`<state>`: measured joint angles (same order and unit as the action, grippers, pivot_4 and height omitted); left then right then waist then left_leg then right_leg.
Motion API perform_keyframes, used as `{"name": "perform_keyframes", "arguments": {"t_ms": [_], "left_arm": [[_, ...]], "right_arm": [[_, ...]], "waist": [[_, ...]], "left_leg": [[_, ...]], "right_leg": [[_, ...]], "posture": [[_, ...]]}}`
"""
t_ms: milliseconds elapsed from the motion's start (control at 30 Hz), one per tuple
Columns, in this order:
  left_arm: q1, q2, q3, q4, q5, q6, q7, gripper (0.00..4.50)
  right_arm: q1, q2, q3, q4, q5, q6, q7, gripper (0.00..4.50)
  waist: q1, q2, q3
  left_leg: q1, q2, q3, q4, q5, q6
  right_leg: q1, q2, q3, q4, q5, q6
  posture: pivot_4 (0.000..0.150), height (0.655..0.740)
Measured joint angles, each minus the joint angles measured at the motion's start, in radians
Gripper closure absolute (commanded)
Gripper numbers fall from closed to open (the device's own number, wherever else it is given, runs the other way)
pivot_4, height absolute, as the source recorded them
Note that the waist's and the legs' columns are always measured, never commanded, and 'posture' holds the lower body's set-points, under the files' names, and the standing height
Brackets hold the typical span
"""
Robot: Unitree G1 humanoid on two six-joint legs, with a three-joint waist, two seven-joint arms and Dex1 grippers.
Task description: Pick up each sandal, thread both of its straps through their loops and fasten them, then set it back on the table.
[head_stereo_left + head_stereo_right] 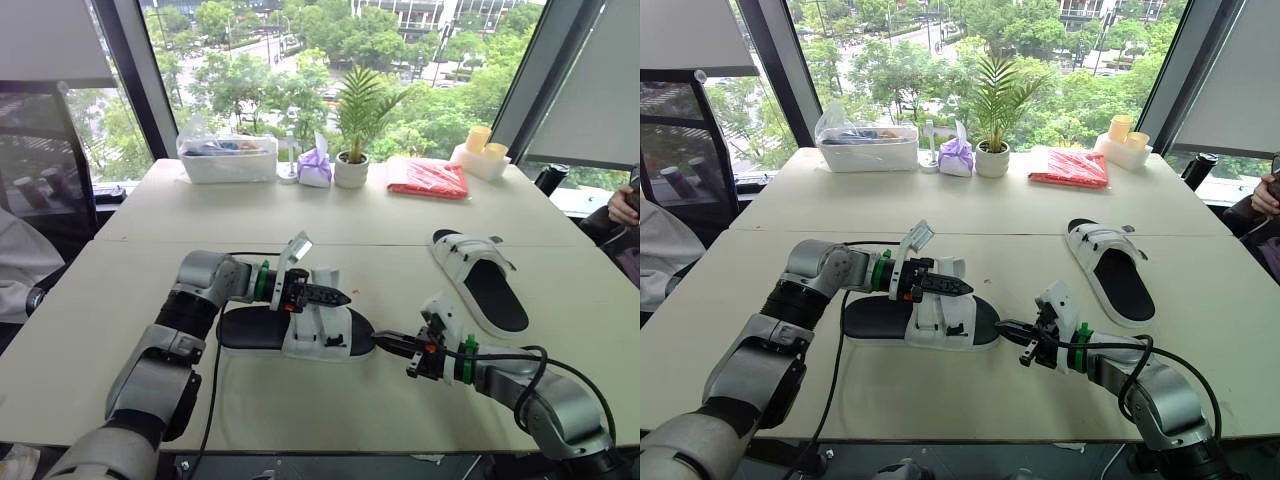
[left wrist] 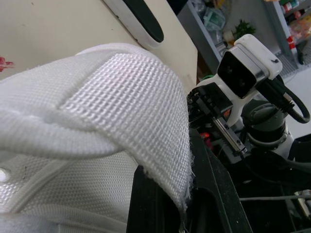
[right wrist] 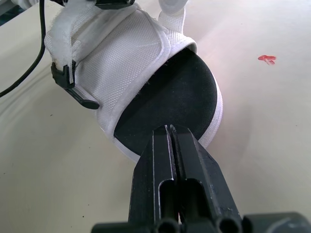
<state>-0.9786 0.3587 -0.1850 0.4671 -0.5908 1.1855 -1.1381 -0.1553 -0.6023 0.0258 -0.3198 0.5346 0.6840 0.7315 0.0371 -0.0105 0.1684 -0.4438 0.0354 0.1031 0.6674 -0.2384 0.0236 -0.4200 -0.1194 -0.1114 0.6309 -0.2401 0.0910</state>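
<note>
Pinching strap (image 2: 121, 97): L grip (image 1: 335, 296) | R grip (image 3: 169, 131) closed at sandal (image 1: 322, 338) toe | 2nd sandal (image 1: 487, 287) apart

An office meeting room set well above the ground: tall dark-framed windows (image 1: 300, 60) look down on treetops and a street. Two pale tables (image 1: 400, 215) are pushed together edge to edge, with a black mesh office chair (image 1: 40, 150) at one side. The far table holds everyday office clutter along the glass: a potted plant (image 1: 352, 160), a clear plastic storage bin (image 1: 228, 160), a purple tissue pack (image 1: 315, 168) and a red packet (image 1: 428, 178).
</note>
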Motion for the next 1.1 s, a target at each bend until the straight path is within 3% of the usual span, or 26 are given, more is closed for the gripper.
{"name": "perform_keyframes", "arguments": {"t_ms": [433, 1100], "left_arm": [[-0.068, -0.021, 0.013, 0.081, 0.012, -0.014, -0.020, 4.45], [0.003, -0.007, -0.073, -0.017, 0.075, -0.053, -0.021, 4.45]], "right_arm": [[0.011, 0.010, 0.000, -0.011, 0.000, 0.000, -0.009, 4.50], [0.012, 0.019, 0.000, -0.011, -0.002, -0.004, -0.015, 4.50]], "waist": [[-0.001, 0.000, 0.000], [0.000, 0.000, 0.000]], "left_leg": [[0.000, 0.000, 0.000, 0.000, 0.000, 0.000], [0.000, 0.000, 0.000, 0.000, 0.000, 0.000]], "right_leg": [[0.000, 0.000, 0.000, 0.000, 0.000, 0.000], [0.000, 0.000, 0.000, 0.000, 0.000, 0.000]], "posture": [[0.150, 0.7400], [0.150, 0.7400]]}}
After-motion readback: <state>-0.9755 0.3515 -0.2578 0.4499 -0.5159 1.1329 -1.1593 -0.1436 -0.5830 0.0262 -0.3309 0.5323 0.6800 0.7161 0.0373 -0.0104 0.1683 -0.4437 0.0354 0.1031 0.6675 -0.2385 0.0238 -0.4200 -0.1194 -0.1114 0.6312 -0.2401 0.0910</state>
